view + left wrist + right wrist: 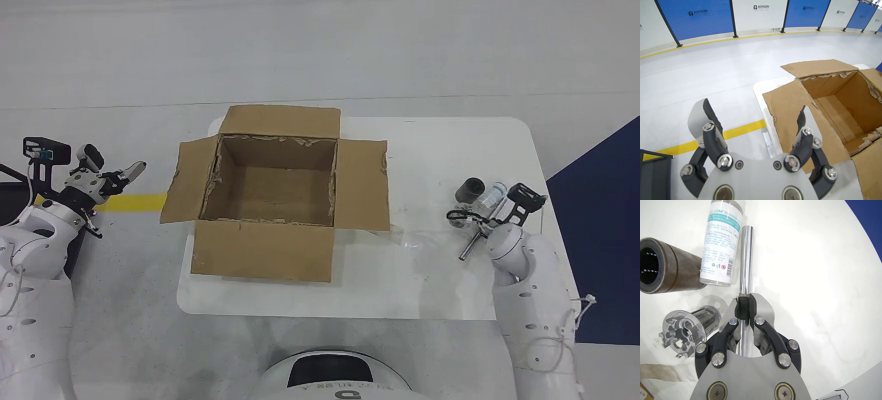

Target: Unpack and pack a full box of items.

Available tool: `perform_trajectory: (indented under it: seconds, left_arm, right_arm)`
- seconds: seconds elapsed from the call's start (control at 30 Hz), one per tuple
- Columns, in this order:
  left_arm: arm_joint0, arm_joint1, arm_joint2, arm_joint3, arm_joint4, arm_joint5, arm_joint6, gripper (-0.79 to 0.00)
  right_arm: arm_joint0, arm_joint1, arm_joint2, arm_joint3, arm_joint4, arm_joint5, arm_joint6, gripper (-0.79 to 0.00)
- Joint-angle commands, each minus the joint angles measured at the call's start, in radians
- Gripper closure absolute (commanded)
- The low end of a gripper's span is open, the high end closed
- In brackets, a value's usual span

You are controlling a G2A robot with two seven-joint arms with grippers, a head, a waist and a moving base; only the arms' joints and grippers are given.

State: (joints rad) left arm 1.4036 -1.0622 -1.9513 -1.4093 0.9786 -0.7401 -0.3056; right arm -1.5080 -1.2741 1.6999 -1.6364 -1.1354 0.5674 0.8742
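An open cardboard box (270, 190) (838, 113) stands on the white table (420, 290), its inside bare. My right gripper (745, 308) (484, 228) is shut on a shiny steel rod (746, 256) (468, 247) at the table's right side. Beside the rod lie a white labelled bottle (721, 243) (489, 199), a brown cylindrical bearing (668, 266) (470, 189) and a grey metal flanged part (687, 330) (458, 215). Off the table to the left of the box, my left gripper (755, 111) (125, 176) hangs open above the floor with nothing between its fingers.
A crumpled piece of clear tape (664, 372) lies on the table near the box's right flap. A yellow floor line (696, 142) runs under the left gripper. Blue partition panels (696, 19) stand far off. The table's curved edge (866, 241) is close to the rod.
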Motion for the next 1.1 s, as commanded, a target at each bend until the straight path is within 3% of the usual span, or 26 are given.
perform_trajectory:
  seconds: [0.0, 0.27, 0.53, 1.07]
  left_arm:
    - [0.0, 0.0, 0.0, 0.0, 0.0, 0.0, 0.0, -0.785]
    - [0.0, 0.0, 0.0, 0.0, 0.0, 0.0, 0.0, -0.785]
    - [0.0, 0.0, 0.0, 0.0, 0.0, 0.0, 0.0, -0.785]
    - [0.0, 0.0, 0.0, 0.0, 0.0, 0.0, 0.0, -0.785]
  right_arm:
    - [-0.025, 0.001, 0.033, -0.027, 0.055, -0.033, -0.005, 0.0]
    - [-0.081, 0.004, 0.182, -0.035, 0.328, -0.177, -0.011, 0.0]
    - [-0.033, 0.017, 0.335, 0.14, 0.694, -0.372, 0.074, 0.0]
    - [0.007, 0.063, 0.475, 0.368, 1.011, -0.605, 0.238, 0.0]
